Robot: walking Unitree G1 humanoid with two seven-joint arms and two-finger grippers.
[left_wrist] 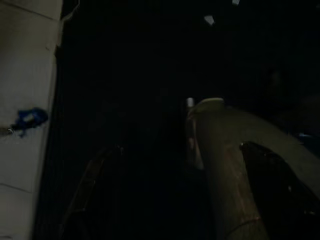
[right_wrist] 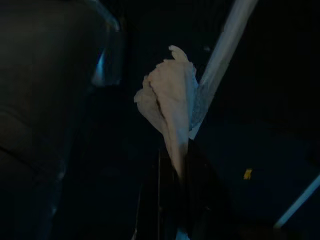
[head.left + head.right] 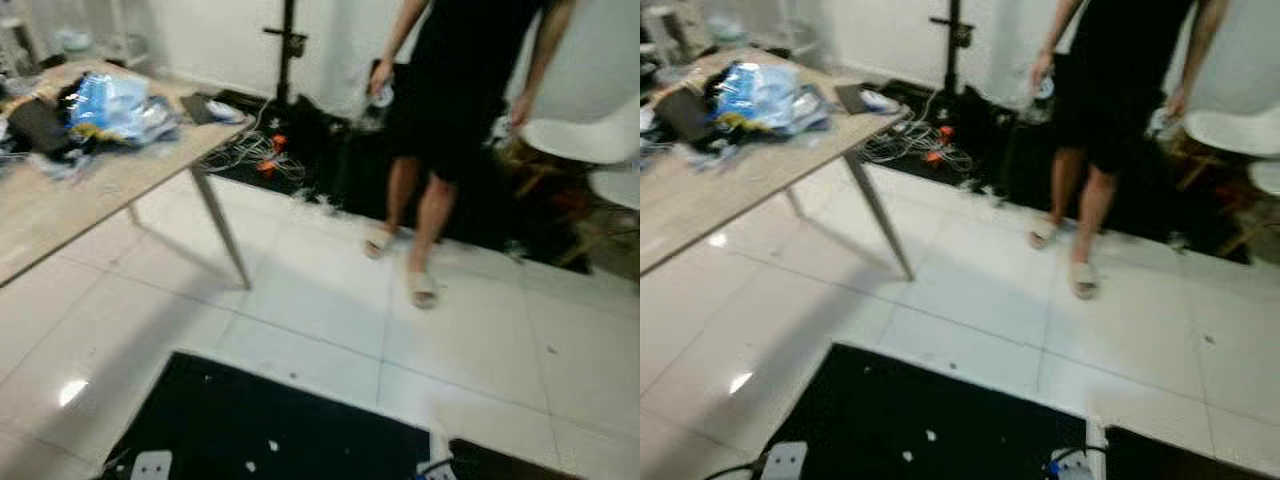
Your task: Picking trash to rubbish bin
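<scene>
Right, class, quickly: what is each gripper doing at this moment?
Left gripper: hangs idle in the dark; open or closed cannot be told.
Right gripper: closed on a crumpled white tissue.

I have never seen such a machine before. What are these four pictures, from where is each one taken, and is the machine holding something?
This is a walking humanoid robot that collects trash. The two bright pictures come from the twin cameras in its head, looking forward and down. They show a white tiled floor, a black mat near the robot's feet, and a wooden table on its left with a blue plastic bag and other clutter. A person in black clothes and sandals stands ahead.

The two dark pictures come from cameras on the robot's wrists. In the right wrist picture, the right claw is shut on a crumpled white tissue. The left wrist picture is too dark to judge the left claw.
</scene>
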